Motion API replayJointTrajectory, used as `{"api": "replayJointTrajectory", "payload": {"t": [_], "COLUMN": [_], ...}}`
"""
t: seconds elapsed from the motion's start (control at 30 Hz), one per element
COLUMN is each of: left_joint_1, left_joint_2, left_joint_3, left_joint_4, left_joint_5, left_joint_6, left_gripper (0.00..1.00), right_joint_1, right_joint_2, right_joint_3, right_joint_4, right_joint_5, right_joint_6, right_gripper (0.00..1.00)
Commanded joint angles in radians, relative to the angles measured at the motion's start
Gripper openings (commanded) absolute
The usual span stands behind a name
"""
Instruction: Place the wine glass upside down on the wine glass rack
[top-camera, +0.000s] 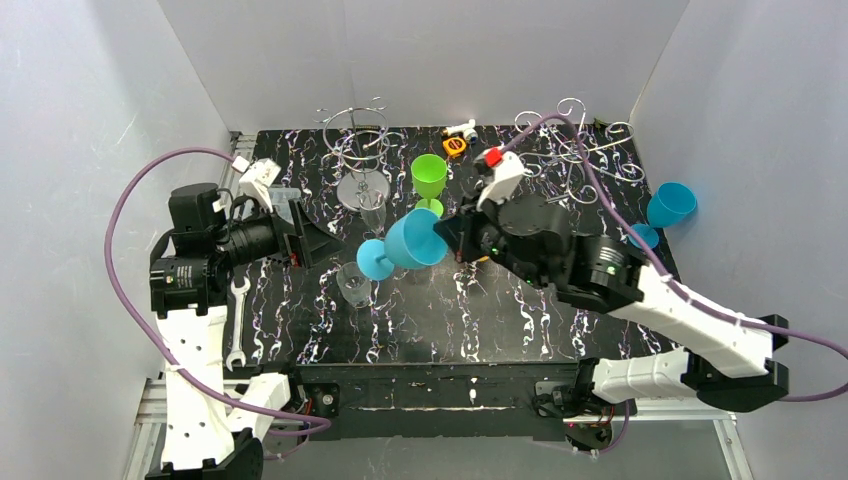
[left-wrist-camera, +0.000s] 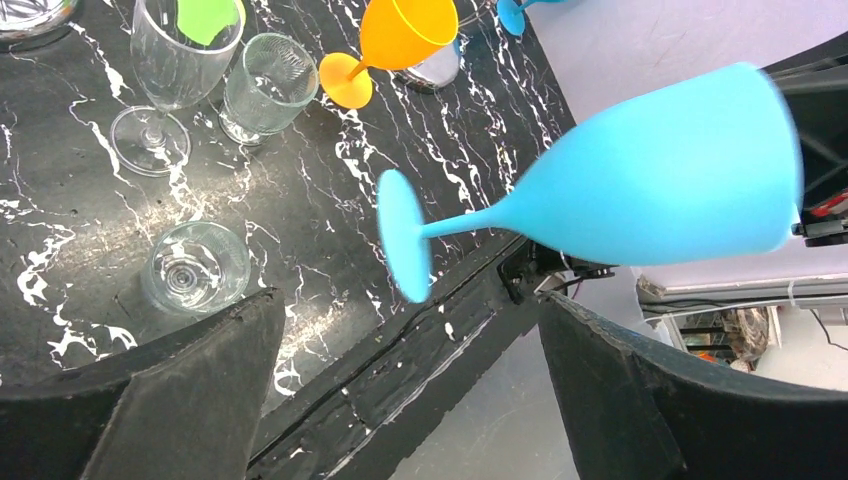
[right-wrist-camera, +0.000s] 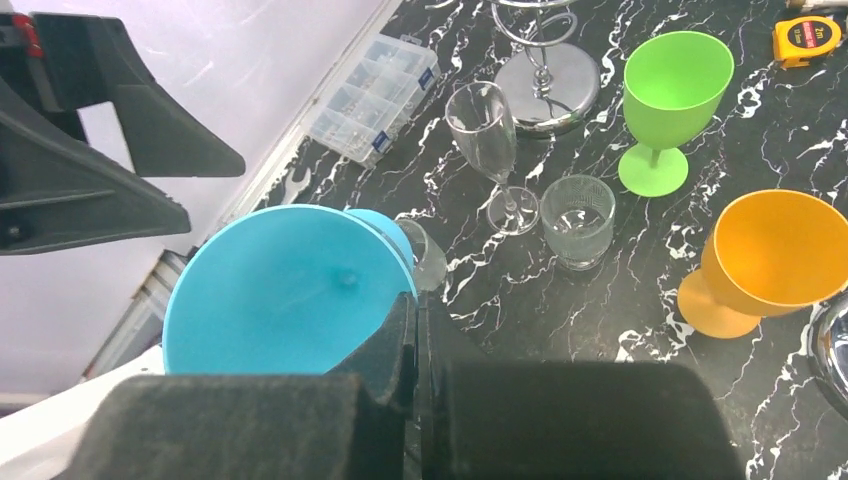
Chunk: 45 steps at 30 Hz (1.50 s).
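The right gripper (top-camera: 448, 238) was closed tight on the rim of the blue wine glass (top-camera: 410, 240), pinching the bowl's wall between its fingers (right-wrist-camera: 400, 345). The glass hung in the air on its side above the middle of the marbled black table (top-camera: 480, 320), with its base pointing left. The left gripper (top-camera: 320, 243) faced that base from just to the left, jaws spread wide and holding nothing.

The wine glass rack (top-camera: 357, 140), bent wire on a round chrome base, stood at the far side, apart from the held glass. A second wire rack (top-camera: 585, 150) stood at far right, with another blue glass (top-camera: 670, 205) beside it. A green wine glass (top-camera: 429, 178), a clear flute (top-camera: 372, 215), a clear tumbler (top-camera: 352, 283) and an orange wine glass (right-wrist-camera: 770, 255) stood on the table.
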Motion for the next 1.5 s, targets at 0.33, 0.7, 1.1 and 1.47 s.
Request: {"api": "replayJointTrajectory", "payload": {"t": [0.33,0.7,1.1,1.47], "left_joint_1": [-0.014,-0.020,-0.022,-0.022], "left_joint_2": [-0.002,0.017,0.008,-0.110], "left_joint_3": [-0.117,-0.119,-0.009,0.034], "left_joint_4": [0.073,0.158,0.119,0.301], "left_joint_5": [0.013,0.031,-0.041,-0.230], "left_joint_6": [-0.154,-0.223,0.030,0.593], "left_gripper": [0.81,0.29,0.00,0.00], "right_joint_1": [0.003,0.006,0.024,0.023], "right_joint_2": [0.074,0.087,0.047,-0.153], "right_joint_3": [0.052,-0.014,-0.034,-0.069], "right_joint_4": [0.304,0.406,0.282,0.017], "right_joint_5": [-0.006,-0.040,-0.077,-0.492], "right_joint_6": [-0.046,0.009,0.004,-0.171], "right_gripper": [0.01,0.01,0.81,0.98]}}
